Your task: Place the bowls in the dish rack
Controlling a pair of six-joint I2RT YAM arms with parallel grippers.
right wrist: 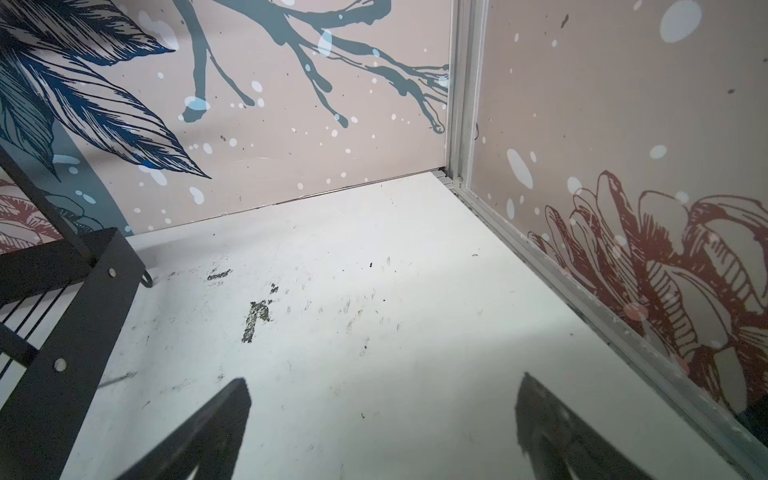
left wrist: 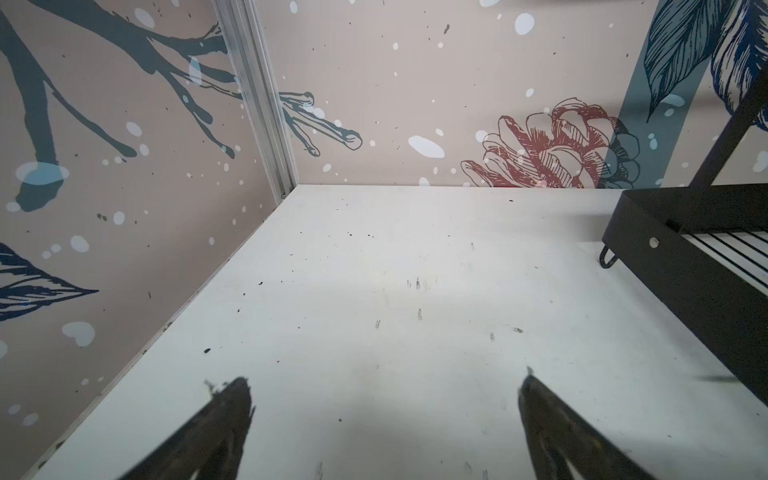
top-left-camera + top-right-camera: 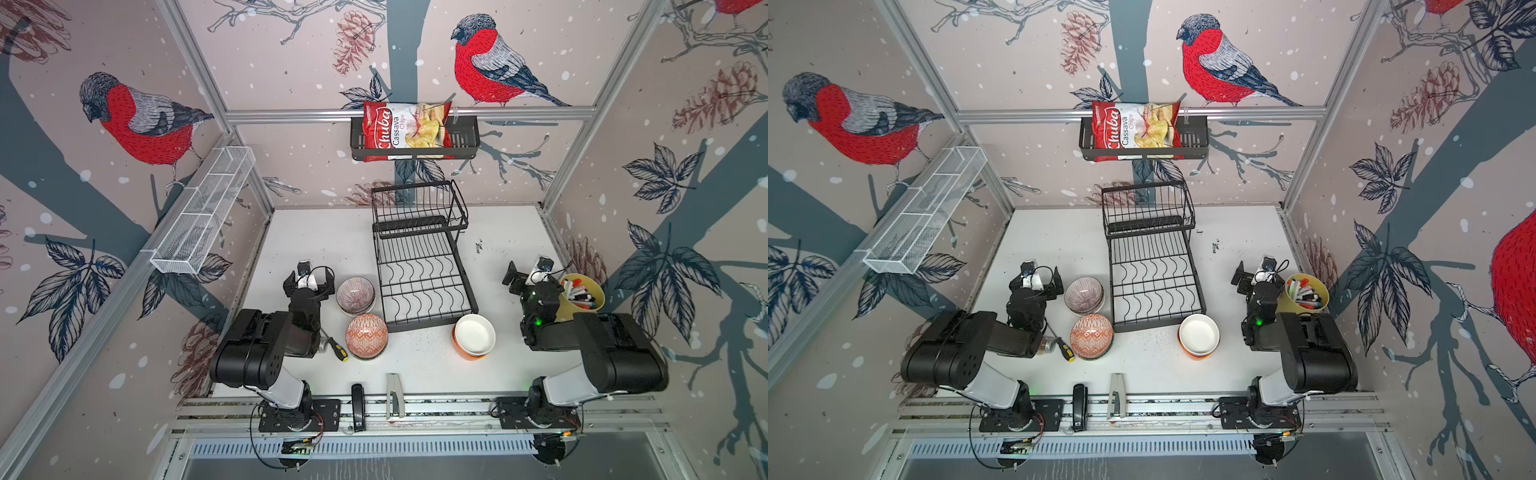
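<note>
- dish rack [image 3: 432, 322] [image 3: 1158, 324]: black wire, stands mid-table, flat slotted tray at the front, raised basket tier at the back; its side frame shows in both wrist views [image 2: 685, 266] [image 1: 83, 316].
- mauve striped bowl [image 3: 355, 295] [image 3: 1084, 294]: top of a small stack, upright on the table, just beside the rack's front-left side.
- orange patterned bowl [image 3: 366, 336] [image 3: 1091, 336]: top of a second stack, off the rack's front-left corner, just in front of the striped stack.
- white bowl [image 3: 475, 334] [image 3: 1199, 333]: nested in a plain orange bowl [image 3: 467, 354], just off the rack's front-right corner.
- All the bowls sit on the table [image 3: 316, 241], outside the rack.
- left gripper [image 3: 309, 276] [image 2: 380, 382]: left of the rack, just beside the striped stack; jaws spread wide, holding nothing, only bare table between the fingers.
- right gripper [image 3: 528, 276] [image 1: 382, 382]: right of the rack, well apart from it; jaws spread wide, also empty.
- chips bag [image 3: 405, 131]: red and white, reads "Chuba Cassava Chips", stands in a black wall basket [image 3: 465, 141] above and behind the rack.
- yellow cup [image 3: 582, 295]: full of markers, far right of the rack, just beside the right arm.
- screwdriver [image 3: 337, 348]: black and yellow handle, left of the orange patterned stack.
- black stapler [image 3: 358, 405]: in front of the rack at the table's front edge; small white print on it, too small to read.
- white mesh shelf [image 3: 203, 212]: on the wall to the left of the rack.
</note>
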